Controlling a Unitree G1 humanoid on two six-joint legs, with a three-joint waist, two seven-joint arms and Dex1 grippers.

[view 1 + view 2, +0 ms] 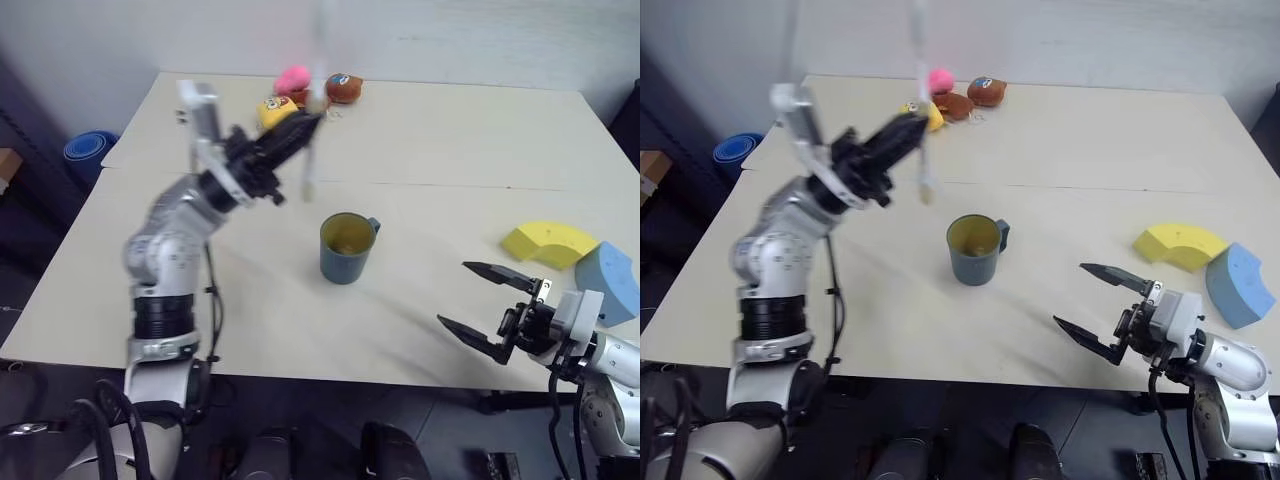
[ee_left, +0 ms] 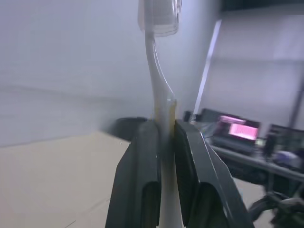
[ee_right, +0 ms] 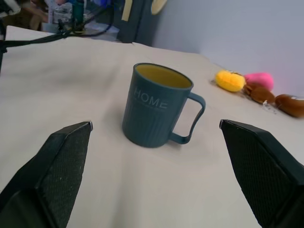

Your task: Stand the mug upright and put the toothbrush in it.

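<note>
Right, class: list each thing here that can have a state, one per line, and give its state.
Dark teal-blue mug with yellow inside: upright on the table, nothing in it.
Slim white and pale yellow toothbrush: clamped in the left gripper, lifted off the table.
Left gripper: shut on the toothbrush.
Right gripper: open, holding nothing, facing the mug.

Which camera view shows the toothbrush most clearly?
The left wrist view: the toothbrush stands between the left gripper jaws, shut on its handle, bristle head above. In both eye views it is a blurred pale streak above the upright mug. The right wrist view shows the mug.
</note>
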